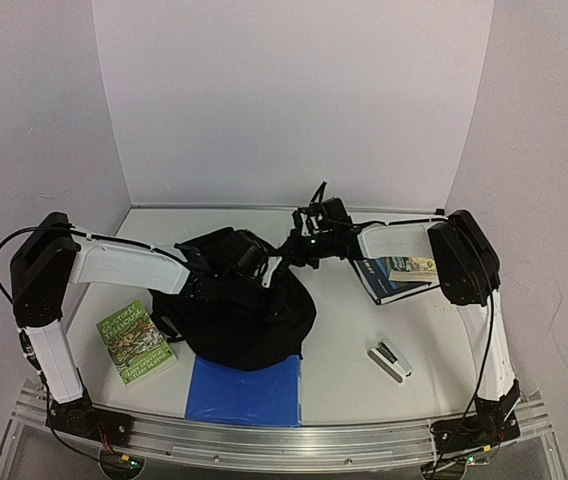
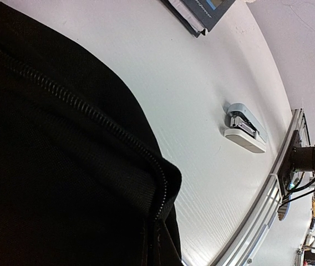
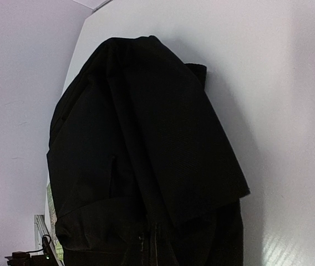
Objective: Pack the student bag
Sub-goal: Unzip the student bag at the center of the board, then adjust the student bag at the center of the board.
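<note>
The student bag (image 1: 249,325), a black soft backpack, lies slumped in the middle of the table. My left gripper (image 1: 252,260) is down on the bag's top and shut on its fabric. The left wrist view shows black cloth and a zipper line (image 2: 91,113), which hide the fingers. My right gripper (image 1: 296,246) is at the bag's upper right edge, shut on a fold of black fabric that rises toward it. In the right wrist view the student bag (image 3: 146,138) fills the middle of the frame and the fingers cannot be made out against it.
A green book (image 1: 136,342) lies left of the bag and a blue flat folder (image 1: 244,392) sits just in front of it. A dark-covered book (image 1: 396,276) lies under the right arm. A white stapler (image 1: 389,360) (image 2: 245,128) sits at the front right, near the metal rail (image 1: 294,440).
</note>
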You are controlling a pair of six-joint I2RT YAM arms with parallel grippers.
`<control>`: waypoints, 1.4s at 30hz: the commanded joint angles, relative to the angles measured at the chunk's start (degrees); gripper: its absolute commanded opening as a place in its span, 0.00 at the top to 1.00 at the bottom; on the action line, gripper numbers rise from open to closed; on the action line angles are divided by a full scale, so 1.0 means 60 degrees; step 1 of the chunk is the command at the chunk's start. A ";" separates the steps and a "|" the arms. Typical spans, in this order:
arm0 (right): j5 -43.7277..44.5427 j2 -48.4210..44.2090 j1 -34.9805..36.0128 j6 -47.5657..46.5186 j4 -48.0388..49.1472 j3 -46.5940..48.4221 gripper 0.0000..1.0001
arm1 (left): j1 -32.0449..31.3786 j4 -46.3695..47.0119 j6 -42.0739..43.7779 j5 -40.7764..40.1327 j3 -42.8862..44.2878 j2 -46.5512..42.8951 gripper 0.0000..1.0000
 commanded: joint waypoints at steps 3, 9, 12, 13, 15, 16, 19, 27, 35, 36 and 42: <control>0.1091 0.0602 -0.0044 0.0129 0.1132 0.0968 1.00 | -0.0320 0.0016 0.0082 0.1397 -0.0026 -0.0003 1.00; 0.1562 0.0588 -0.0042 0.0130 0.1117 0.1262 1.00 | -0.0311 -0.0003 -0.0203 0.0886 -0.0041 -0.0134 1.00; 0.1442 0.0186 -0.0044 0.0046 0.1079 0.1118 0.84 | -0.0281 0.0049 -0.0391 0.0301 -0.0050 -0.0299 0.92; 0.1457 -0.0075 -0.0042 -0.0012 0.1063 0.0971 0.77 | -0.0257 0.0165 -0.0444 0.0202 -0.0087 -0.0359 0.84; 0.1550 -0.0693 -0.0045 -0.0142 0.1035 0.0486 0.64 | -0.0170 0.0402 -0.0550 0.0081 -0.0182 -0.0500 0.69; 0.1611 -0.0987 -0.0052 -0.0199 0.1011 0.0207 0.57 | -0.0126 0.0492 -0.0577 0.0063 -0.0229 -0.0581 0.61; 0.1869 -0.2095 -0.0056 -0.0366 0.0816 -0.0736 0.41 | -0.0014 0.0558 -0.0564 0.0016 -0.0351 -0.0873 0.44; 0.2393 -0.4669 -0.0050 0.0547 0.0292 -0.3734 0.20 | 0.0629 0.0529 -0.0527 0.0034 -0.1050 -0.1917 0.23; 0.1911 -0.5833 0.0658 0.2094 0.0311 -0.6134 0.16 | 0.1606 -0.0071 -0.0192 -0.0192 -0.1540 -0.2659 0.16; 0.1898 -0.5857 0.0851 0.2256 0.0311 -0.6258 0.16 | 0.1654 -0.0072 -0.0174 -0.0209 -0.1576 -0.2694 0.16; 0.2205 -0.5764 0.1998 0.3101 0.0304 -0.6405 0.16 | 0.1742 0.0020 -0.0269 -0.0098 -0.1704 -0.2626 0.15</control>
